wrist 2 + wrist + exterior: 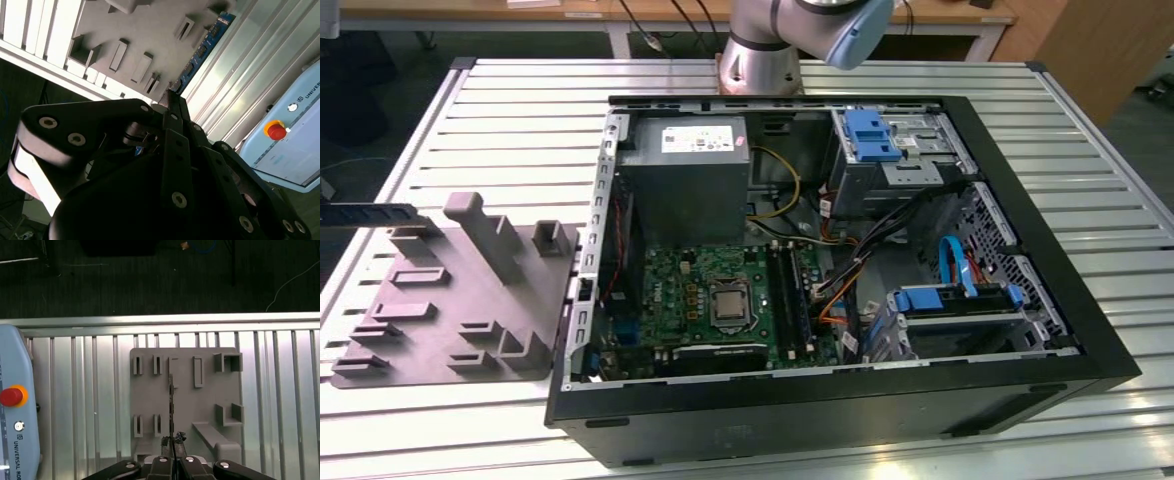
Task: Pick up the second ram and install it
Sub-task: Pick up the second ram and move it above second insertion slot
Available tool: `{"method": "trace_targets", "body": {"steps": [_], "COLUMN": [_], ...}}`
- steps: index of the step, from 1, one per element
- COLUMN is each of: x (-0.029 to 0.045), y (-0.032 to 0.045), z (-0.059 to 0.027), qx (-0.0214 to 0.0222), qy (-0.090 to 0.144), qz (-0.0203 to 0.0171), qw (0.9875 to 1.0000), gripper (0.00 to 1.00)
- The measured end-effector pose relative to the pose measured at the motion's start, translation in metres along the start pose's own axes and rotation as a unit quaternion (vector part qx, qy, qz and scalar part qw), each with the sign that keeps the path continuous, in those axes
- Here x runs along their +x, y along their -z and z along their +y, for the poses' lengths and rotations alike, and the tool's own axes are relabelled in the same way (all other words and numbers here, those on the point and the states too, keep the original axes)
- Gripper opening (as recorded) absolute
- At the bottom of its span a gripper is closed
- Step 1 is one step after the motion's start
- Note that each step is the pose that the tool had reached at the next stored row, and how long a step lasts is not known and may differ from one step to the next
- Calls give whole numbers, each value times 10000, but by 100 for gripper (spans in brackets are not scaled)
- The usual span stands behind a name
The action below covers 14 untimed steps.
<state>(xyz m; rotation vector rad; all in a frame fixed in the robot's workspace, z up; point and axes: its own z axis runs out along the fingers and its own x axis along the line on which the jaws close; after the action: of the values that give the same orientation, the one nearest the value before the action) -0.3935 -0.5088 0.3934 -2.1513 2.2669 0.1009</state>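
- Bluish-green stick, the second ram, is sitting clamped in the claw: fingers clenching one end of it, the rest poking out past the tips
- in the first wrist view it's showing edge-on as a thin dark line, hanging over the grey holder plate that's lying on the slatted table; I can't tell if it's touching the plate or floating just above it
- at the exterior view's left edge a dark bar is looking like that same stick, near the holder and well apart from the PC case
- so the pick-up half is looking done, I'd say
- the install half isn't: the memory slots on the motherboard are sitting inside the case and the stick is nowhere near them
- honestly can't tell from here whether a first stick is already sitting in one of those slots
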Motion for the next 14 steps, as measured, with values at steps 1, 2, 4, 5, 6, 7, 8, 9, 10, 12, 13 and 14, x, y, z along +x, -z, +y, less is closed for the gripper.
{"method": "trace_targets", "body": {"steps": [1,2,4,5,6,7,8,9,10,12,13,14], "x": [-1,-3,-6,-7,-8,-10,-12,-13,-15,-22,-25,-27], "y": [1,1,3,4,6,6,7,7,8,11,11,12], "z": [-23,-49,-103,-131,-161,-187,-213,-239,-264,-328,-352,-377], "qx": [0,0,1,0,0,0,0,0,0,0,0,0], "qy": [0,0,0,0,0,0,0,0,0,0,0,0], "qz": [0,0,-1,0,0,0,0,-1,0,0,0,0], "qw": [10000,10000,10000,10000,10000,10000,10000,10000,10000,10000,10000,10000], "gripper": [12,12,12,12,12,12,12,12,12,12,12,12]}}
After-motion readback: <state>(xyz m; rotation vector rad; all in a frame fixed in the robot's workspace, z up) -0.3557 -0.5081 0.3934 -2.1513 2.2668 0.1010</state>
